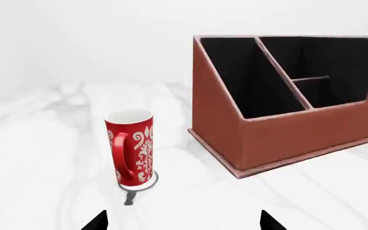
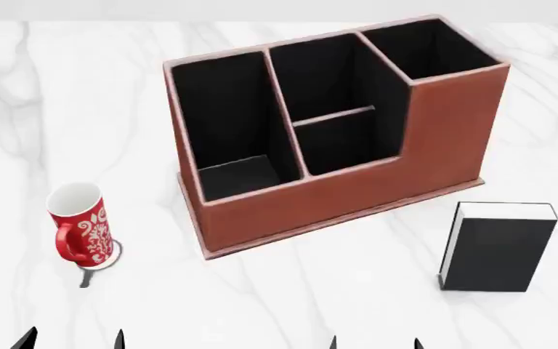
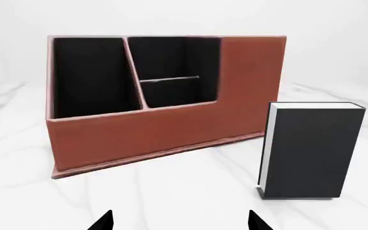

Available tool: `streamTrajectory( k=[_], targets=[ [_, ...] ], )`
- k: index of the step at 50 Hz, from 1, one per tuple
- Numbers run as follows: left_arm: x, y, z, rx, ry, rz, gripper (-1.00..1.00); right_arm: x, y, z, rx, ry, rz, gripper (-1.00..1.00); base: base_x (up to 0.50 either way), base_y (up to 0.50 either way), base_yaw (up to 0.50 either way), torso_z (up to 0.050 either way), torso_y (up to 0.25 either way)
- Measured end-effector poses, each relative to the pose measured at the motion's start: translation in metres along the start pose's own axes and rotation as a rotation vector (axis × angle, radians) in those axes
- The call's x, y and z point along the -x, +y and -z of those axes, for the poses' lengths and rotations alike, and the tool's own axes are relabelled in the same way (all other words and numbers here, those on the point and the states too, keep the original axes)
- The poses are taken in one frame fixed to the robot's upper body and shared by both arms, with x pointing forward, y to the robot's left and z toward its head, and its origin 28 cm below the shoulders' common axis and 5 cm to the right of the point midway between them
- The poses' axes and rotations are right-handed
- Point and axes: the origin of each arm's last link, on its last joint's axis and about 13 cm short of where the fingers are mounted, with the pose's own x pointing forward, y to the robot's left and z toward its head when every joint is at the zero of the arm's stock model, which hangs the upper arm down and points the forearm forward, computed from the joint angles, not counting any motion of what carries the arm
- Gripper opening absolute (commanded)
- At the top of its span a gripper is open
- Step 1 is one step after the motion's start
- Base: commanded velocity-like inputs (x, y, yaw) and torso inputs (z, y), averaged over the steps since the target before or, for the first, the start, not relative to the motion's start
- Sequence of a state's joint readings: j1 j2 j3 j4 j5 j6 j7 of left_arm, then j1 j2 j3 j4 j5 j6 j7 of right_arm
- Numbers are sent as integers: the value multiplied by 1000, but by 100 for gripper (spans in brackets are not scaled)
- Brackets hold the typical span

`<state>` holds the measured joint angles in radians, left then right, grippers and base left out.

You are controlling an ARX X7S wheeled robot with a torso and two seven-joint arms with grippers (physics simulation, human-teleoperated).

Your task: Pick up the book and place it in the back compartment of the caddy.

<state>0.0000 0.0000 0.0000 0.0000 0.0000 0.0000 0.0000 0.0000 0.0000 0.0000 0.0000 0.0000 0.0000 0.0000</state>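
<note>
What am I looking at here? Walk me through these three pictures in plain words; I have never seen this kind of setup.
These are simulator renders from a two-armed robot. One camera looks down from its head; the other two sit near each arm's fingers.

On the white marble table stand a reddish-brown caddy with black-lined pockets, a red patterned mug on the robot's left, and a black book standing upright on its right.

The dark points at each picture's lower edge are fingertips: the left fingers face the mug, the right fingers face the caddy and book. Both pairs stand apart and hold nothing. The book is not yet in the caddy.
</note>
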Motion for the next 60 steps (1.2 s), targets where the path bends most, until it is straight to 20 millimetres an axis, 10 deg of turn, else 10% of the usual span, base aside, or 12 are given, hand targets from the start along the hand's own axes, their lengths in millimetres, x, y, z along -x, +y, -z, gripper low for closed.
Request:
streamTrajectory(
  k=[60],
  targets=[
    [45, 7, -41, 74, -496, -118, 100, 41, -6, -41, -38, -380, 62, 100, 0, 0, 0, 0, 0]
  ],
)
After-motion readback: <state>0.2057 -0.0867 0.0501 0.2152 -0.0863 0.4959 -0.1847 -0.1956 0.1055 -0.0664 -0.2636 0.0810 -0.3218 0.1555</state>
